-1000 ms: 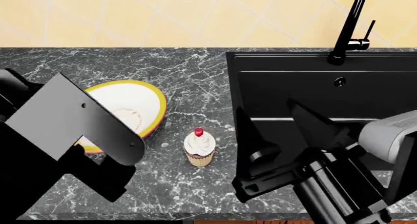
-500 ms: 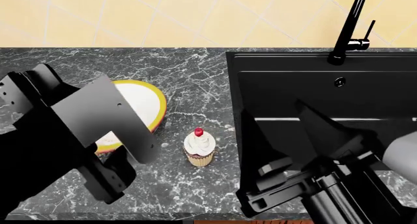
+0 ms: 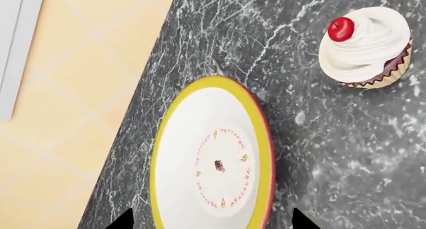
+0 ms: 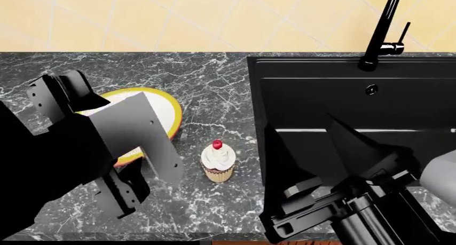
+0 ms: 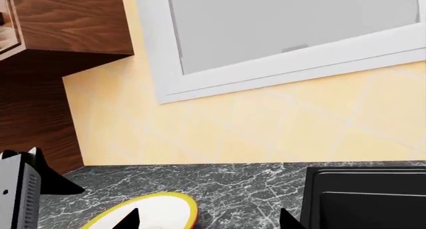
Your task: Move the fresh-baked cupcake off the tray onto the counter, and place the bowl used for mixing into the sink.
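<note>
Bowl [image 3: 213, 159]: directly under your left gripper [image 3: 211, 220], between its spread tips.
Cupcake [image 4: 217, 160]: beside the bowl.
Right gripper [image 4: 324, 149]: open, pointing toward the back wall.

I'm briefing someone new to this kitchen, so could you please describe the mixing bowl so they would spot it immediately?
Start at the black sink with its tall faucet, then look left along the dark marble counter, past the cherry-topped cupcake. The bowl is the wide, shallow round dish there: white inside with a reddish dotted ring and a yellow, orange-edged rim.
</note>
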Tool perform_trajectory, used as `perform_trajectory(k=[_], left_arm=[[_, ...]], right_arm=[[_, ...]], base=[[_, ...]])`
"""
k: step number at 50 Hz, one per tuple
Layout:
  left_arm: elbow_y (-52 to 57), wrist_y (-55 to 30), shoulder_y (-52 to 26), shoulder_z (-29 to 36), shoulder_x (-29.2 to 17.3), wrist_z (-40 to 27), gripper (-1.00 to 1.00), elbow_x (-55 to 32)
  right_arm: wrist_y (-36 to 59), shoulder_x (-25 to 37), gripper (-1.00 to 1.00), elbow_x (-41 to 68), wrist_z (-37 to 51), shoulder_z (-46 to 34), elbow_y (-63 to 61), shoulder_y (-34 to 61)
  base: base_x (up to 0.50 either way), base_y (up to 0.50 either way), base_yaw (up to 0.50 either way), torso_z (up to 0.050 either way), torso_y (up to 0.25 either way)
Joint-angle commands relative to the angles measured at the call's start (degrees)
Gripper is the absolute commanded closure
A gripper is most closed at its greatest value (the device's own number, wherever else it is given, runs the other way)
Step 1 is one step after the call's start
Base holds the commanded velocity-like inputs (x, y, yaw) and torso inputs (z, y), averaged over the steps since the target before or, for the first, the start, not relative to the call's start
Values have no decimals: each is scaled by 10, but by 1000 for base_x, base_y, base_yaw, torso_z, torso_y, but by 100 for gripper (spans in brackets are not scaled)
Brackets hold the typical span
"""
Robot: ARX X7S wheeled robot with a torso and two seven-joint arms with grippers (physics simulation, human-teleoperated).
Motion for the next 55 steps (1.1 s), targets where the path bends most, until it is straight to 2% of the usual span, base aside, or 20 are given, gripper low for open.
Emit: perform_trajectory(k=[1, 7, 14, 25, 35, 36, 45, 55], left_arm=[[-5, -10, -2, 13, 10, 107, -100, 112], [10, -8, 17, -6, 17, 187, -100, 199], [18, 1, 22, -1, 17, 252, -100, 260], [24, 16, 43, 16, 7, 318, -100, 325], [22, 39, 76, 40, 14, 399, -100, 422], [14, 53, 87, 57, 20, 434, -100, 470], [-7, 72, 95, 80, 25, 466, -100, 519], [-22, 77, 98, 92, 22, 468, -100, 535]], right_arm=[[-14, 2, -100, -9, 5, -27, -2, 18], [-31, 5, -100, -8, 2, -51, -3, 35], [-76, 0, -100, -24, 10, -141, -3, 103], [-98, -10, -100, -35, 21, -189, -1, 134], [-110, -15, -100, -47, 30, -221, -3, 157], [-111, -16, -100, -51, 33, -226, -2, 159], [-118, -23, -100, -57, 40, -245, 1, 170], [-123, -25, -100, -53, 41, -251, 7, 176]], base=[[0, 0, 0, 0, 0], [0, 0, 0, 0, 0], [0, 0, 0, 0, 0], [0, 0, 0, 0, 0], [0, 0, 0, 0, 0], [0, 0, 0, 0, 0], [0, 0, 0, 0, 0], [0, 0, 0, 0, 0]])
